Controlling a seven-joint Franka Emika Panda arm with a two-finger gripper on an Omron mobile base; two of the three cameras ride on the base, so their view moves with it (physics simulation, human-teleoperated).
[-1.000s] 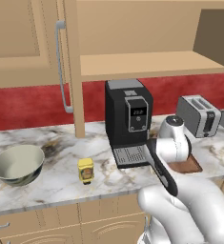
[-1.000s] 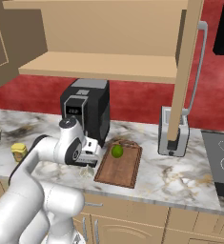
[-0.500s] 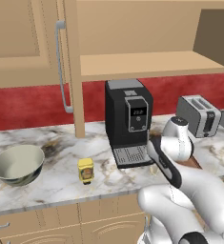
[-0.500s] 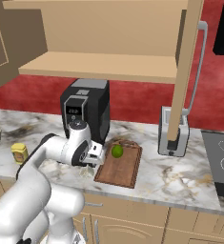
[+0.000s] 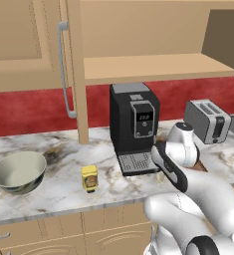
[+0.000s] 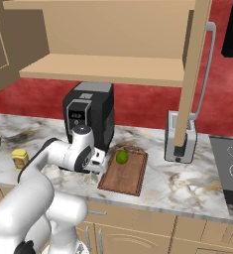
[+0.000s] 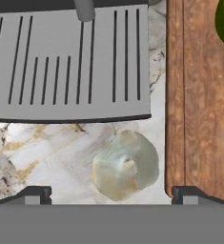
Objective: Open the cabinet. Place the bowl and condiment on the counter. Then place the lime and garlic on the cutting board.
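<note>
Garlic (image 7: 125,164) lies on counter (image 7: 46,143), between wide-apart fingers (image 7: 32,194).

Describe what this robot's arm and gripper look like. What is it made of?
The arm is a chain of smooth, rounded glossy white shells, tube-like and bulging at the bends, with dark bands at the joints. No loose cables or markings show. The gripper ends in two small dark, blocky fingertips. Material can't be told from a rendering.

The arm folds low and forward, its pincer (image 7: 111,193) pointing down, spread wide, empty.
</note>
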